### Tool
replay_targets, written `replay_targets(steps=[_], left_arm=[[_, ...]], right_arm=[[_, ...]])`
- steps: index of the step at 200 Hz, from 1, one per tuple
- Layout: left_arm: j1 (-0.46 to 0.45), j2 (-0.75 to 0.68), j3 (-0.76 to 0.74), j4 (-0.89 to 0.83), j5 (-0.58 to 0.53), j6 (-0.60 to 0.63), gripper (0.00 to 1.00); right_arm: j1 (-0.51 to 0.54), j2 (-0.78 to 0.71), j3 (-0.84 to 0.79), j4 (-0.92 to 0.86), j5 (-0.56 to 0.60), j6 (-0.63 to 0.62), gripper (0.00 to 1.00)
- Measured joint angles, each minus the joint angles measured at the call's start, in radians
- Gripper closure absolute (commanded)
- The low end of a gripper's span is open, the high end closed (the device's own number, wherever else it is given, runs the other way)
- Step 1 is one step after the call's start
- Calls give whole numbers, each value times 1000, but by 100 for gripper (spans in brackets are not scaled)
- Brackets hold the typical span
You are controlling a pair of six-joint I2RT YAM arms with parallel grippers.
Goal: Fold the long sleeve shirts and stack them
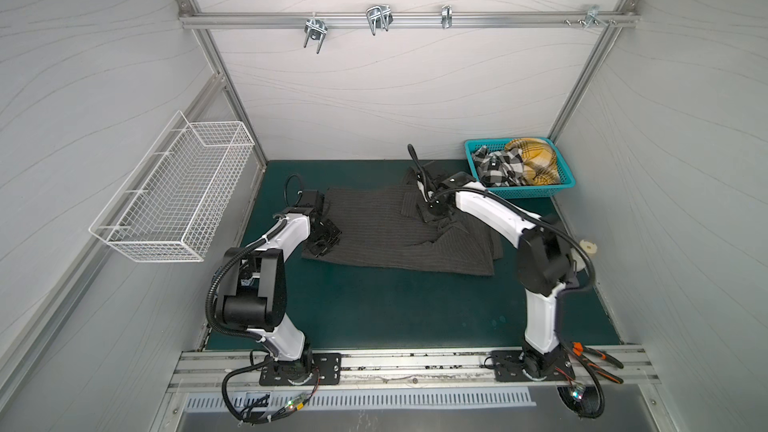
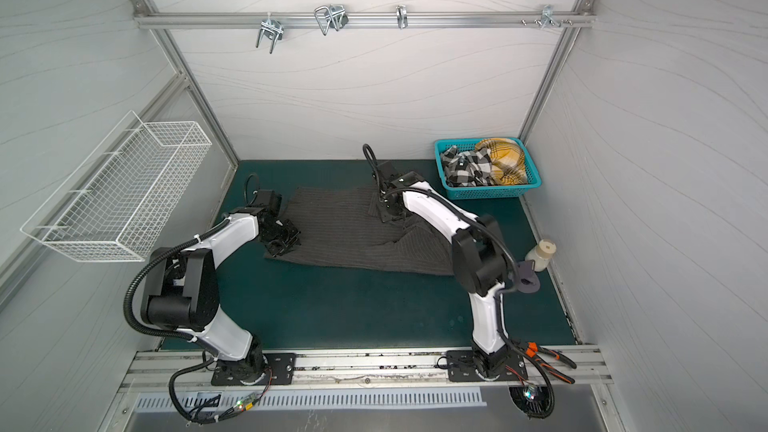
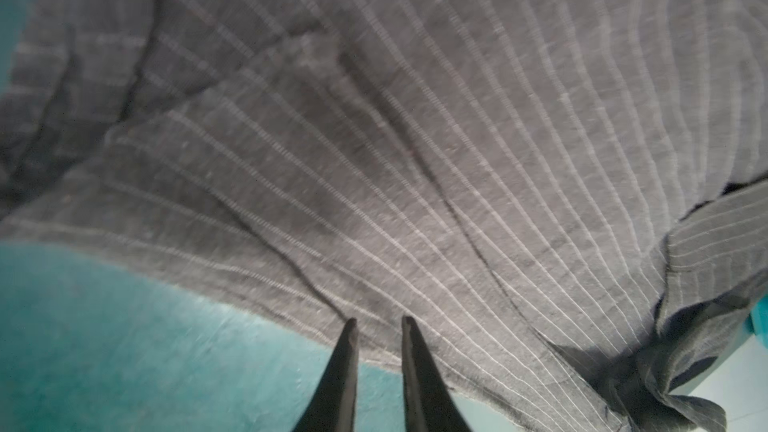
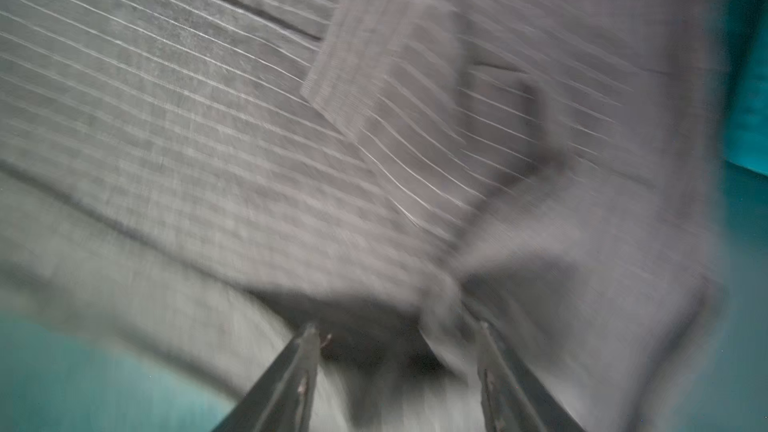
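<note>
**Both top views.** The dark grey pinstriped shirt (image 1: pixel 386 234) (image 2: pixel 345 234) lies spread on the green mat (image 1: pixel 395 309) between the two arms. Its right part is rumpled and folded over. The left gripper (image 1: pixel 322 243) sits low at the shirt's left edge. The right gripper (image 1: pixel 434 211) is down on the far right part of the shirt, beside a folded flap. Neither gripper's jaw gap can be read from here. The teal basket (image 1: pixel 536 193) in the far right corner holds the black-and-white checked shirt (image 1: pixel 498 166) and the mustard-yellow plaid shirt (image 1: pixel 536 160), both bundled.

**Left wrist view.** The left gripper (image 3: pixel 380 324) has its jaws narrowly parted. Its fingertips (image 3: pixel 351 347) lie over the shirt's hem, where cloth meets mat. No cloth is seen pinched between them.

**Right wrist view (blurred).** The right gripper (image 4: pixel 397 330) has its jaws set wide apart. A bunched ridge of the pinstriped cloth (image 4: pixel 208 118) rises between them, nearer one finger. Whether it is touched cannot be told.
</note>
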Motion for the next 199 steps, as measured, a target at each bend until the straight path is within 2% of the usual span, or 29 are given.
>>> replay_targets(steps=[35,61,66,76,79,89,109,147,173,199], left_arm=[[19,48,23,4,-6,16,95],[34,82,7,4,-22,18,94],[36,82,-2,3,-24,18,93],[37,82,-18,2,-28,17,91],[37,82,-21,2,-28,18,89],[35,82,-25,-5,-30,18,81],[19,74,-10,-21,-50,27,63],[-78,29,142,-56,-53,45,38],[-176,43,265,23,14,-2,37],[-255,172,389,128,95,-56,36]], right_arm=[[-39,206,153,-8,-10,0,40],[-90,249,209,-12,-35,15,44],[-98,249,213,-12,-42,15,49],[-114,249,221,-12,-53,23,65],[-119,249,222,-11,-58,13,72],[-132,249,227,-8,-74,18,85],[-146,249,227,-2,-121,17,100],[-160,228,177,27,-209,20,100],[-172,181,139,33,-273,45,100],[-190,140,125,59,-328,70,100]])
